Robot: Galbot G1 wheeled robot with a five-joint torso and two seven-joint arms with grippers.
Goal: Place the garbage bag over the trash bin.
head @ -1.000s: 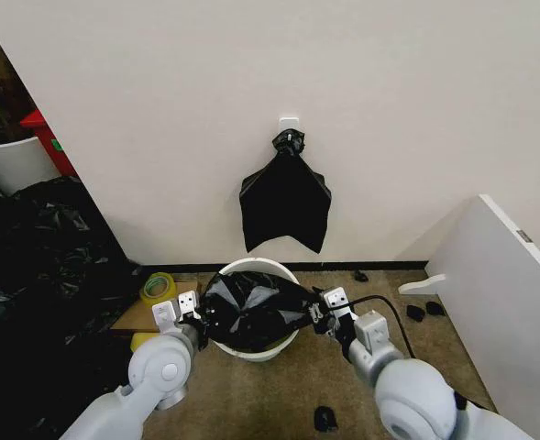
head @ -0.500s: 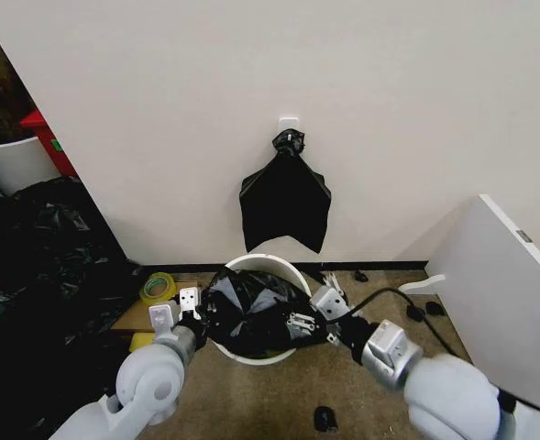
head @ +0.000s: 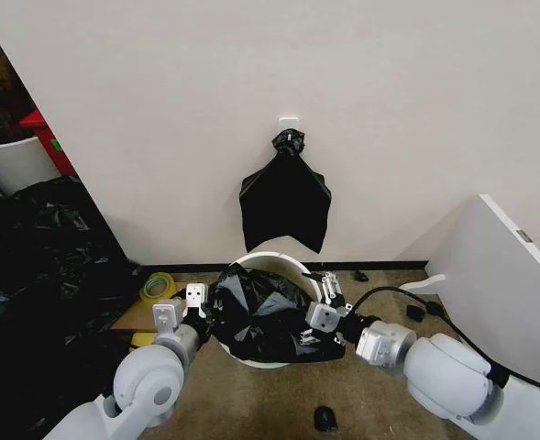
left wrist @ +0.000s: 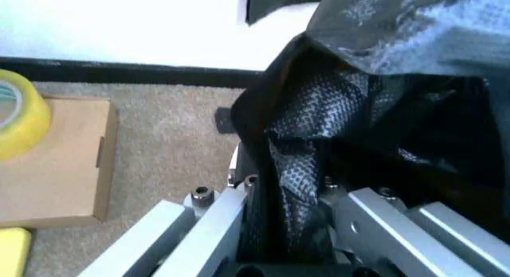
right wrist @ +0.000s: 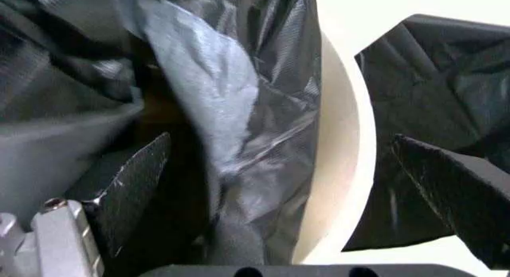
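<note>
The trash bin is a small white bucket on the floor by the wall. The garbage bag, glossy black and wrinkled, is spread over its top and hangs down its near side. My left gripper is at the bin's left side, and in the left wrist view it is shut on a fold of the bag. My right gripper is at the bin's near right side. In the right wrist view it stands open, jaws straddling the white rim and the bag's edge.
A knotted black bag bundle hangs on the wall above the bin. A yellow tape roll lies on a cardboard box to the left, beside a heap of black sheeting. A white panel stands at the right. Small black bits lie on the carpet.
My right gripper has opened and moved only slightly at the bin's near right rim. The bag now reaches farther down the bin's front. The left gripper has moved up and a little sideways.
</note>
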